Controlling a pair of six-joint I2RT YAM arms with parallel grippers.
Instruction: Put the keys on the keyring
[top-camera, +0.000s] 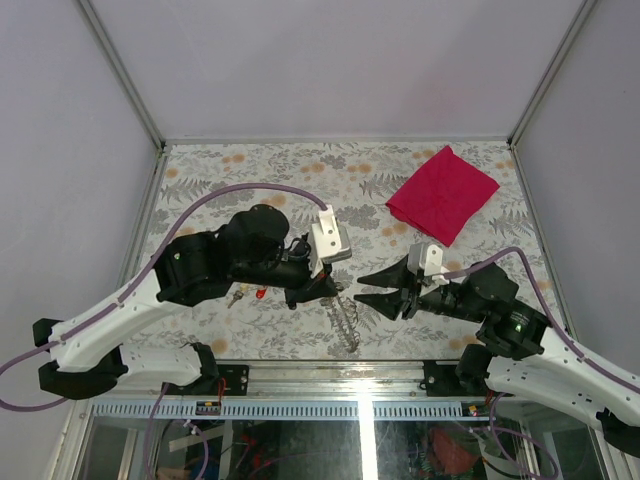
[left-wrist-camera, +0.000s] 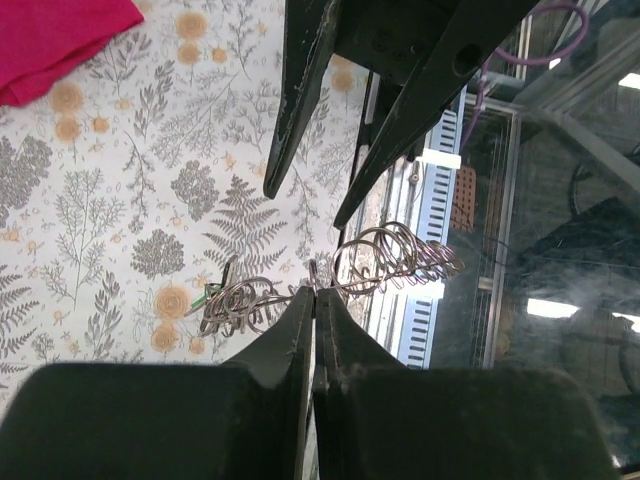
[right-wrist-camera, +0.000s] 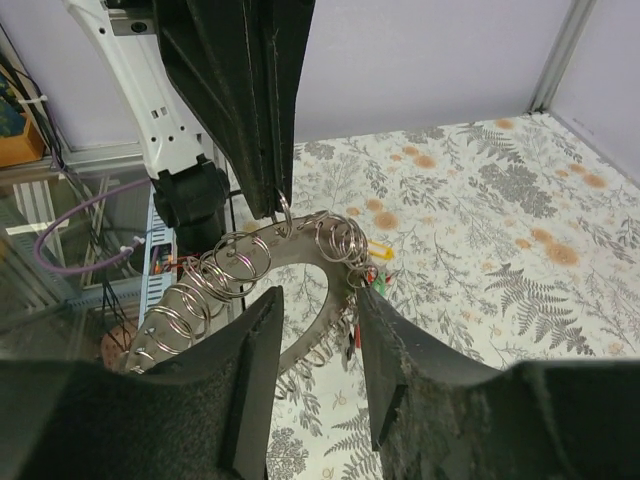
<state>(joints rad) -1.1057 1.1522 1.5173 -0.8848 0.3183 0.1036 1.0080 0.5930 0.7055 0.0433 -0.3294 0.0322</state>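
Observation:
The keyring (top-camera: 346, 322) is a curved chain of linked silver rings (right-wrist-camera: 235, 262). My left gripper (top-camera: 333, 285) is shut on one ring near the chain's middle (left-wrist-camera: 316, 292) and holds it above the table. The right gripper (top-camera: 360, 287) stands open just to the right of it, with part of the chain just beyond its fingertips (right-wrist-camera: 318, 293) but not touching them. A yellow key (right-wrist-camera: 381, 251) and a small green tag (right-wrist-camera: 381, 284) show by the chain's far end. In the top view a brass key (top-camera: 237, 297) and a red key (top-camera: 260, 293) lie under the left arm.
A red cloth (top-camera: 442, 193) lies at the back right of the patterned table (top-camera: 250, 175). The table's near edge and metal rail (top-camera: 330, 365) are right below the hanging rings. White walls enclose three sides.

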